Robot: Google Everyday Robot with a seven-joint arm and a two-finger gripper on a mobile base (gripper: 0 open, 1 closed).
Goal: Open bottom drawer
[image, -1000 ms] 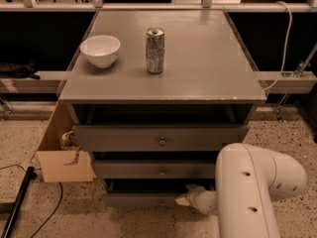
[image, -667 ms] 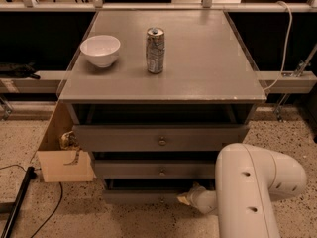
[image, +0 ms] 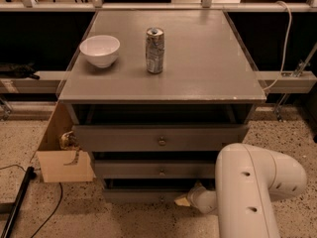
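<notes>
We see a silver drinks can [image: 155,50] standing upright on the grey desk [image: 203,58], but we cannot read its label. A white bowl [image: 100,50] sits to the can's left, apart from it and close to the desk's left edge. The right half of the top is bare up to its front and right edges.

Under the top we count three grey drawer fronts. The top drawer [image: 119,138] is the widest and the middle drawer [image: 124,169] is narrower, each with a small round knob at its centre. The bottom drawer [image: 138,195] is lowest, just above the speckled floor [image: 124,222], with a dark gap above its front.

The end effector [image: 184,201] sits low at the right end of the bottom drawer's front, reaching in from the white arm [image: 252,192] that fills the lower right corner. It is open, but we cannot tell whether it touches the front.

A cardboard box [image: 64,165] stands against the desk's left side, and a black cable [image: 17,207] lies on the floor beyond it.
</notes>
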